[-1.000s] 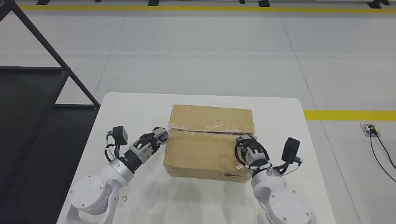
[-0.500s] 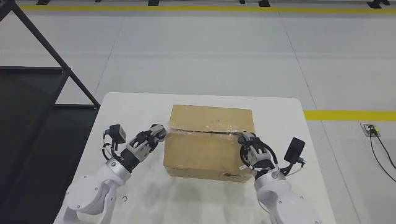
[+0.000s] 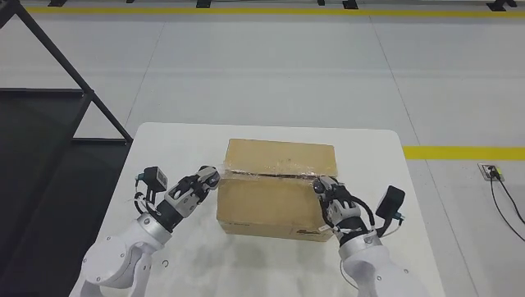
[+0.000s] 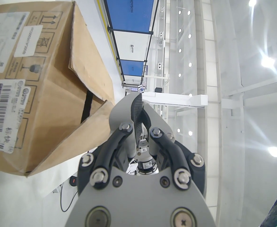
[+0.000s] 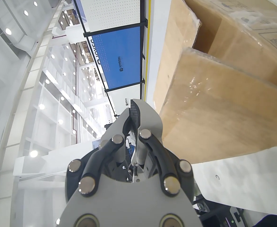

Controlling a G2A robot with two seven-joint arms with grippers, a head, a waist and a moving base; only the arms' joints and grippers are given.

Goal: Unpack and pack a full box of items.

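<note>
Beside the box (image 3: 279,203), the left gripper (image 4: 139,102) and right gripper (image 5: 133,109) are pinched closed, empty; contents hidden.

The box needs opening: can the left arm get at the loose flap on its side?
Likely yes: the shut left tool sits right by the corner of that flap, nothing between them.
</note>
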